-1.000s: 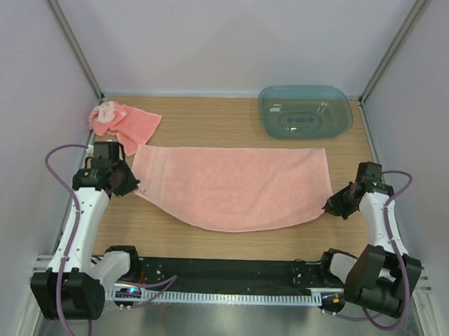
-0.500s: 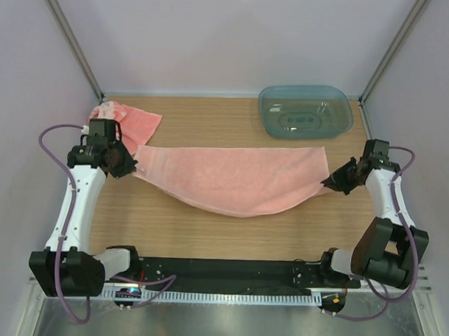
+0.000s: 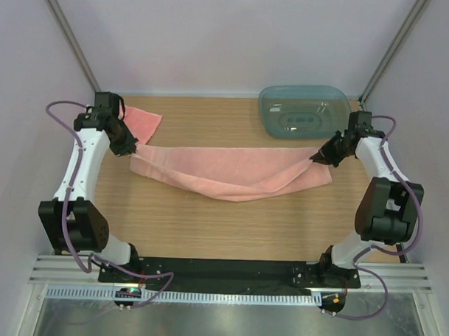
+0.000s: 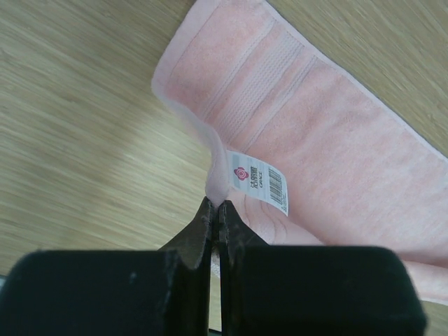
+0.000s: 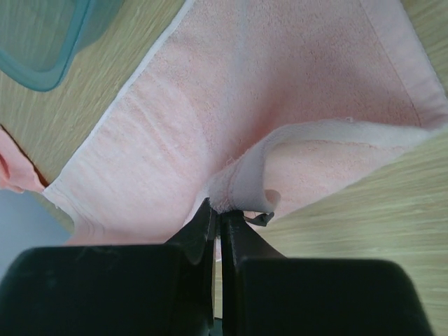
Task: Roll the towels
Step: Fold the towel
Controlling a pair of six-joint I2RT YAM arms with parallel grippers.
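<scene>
Pinching the spread towel (image 3: 231, 177) by both ends mid-frame, my left gripper (image 3: 131, 147) and right gripper (image 3: 318, 158) are clamping cloth; nothing is rolled yet, and the second towel (image 3: 143, 121) is lying bunched upper left.

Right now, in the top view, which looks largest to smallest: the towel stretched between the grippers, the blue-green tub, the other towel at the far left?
1. stretched towel, largest.
2. tub.
3. other towel, smallest as seen; it is bunched and partly hidden by the left arm, so its full size is unsure.
</scene>
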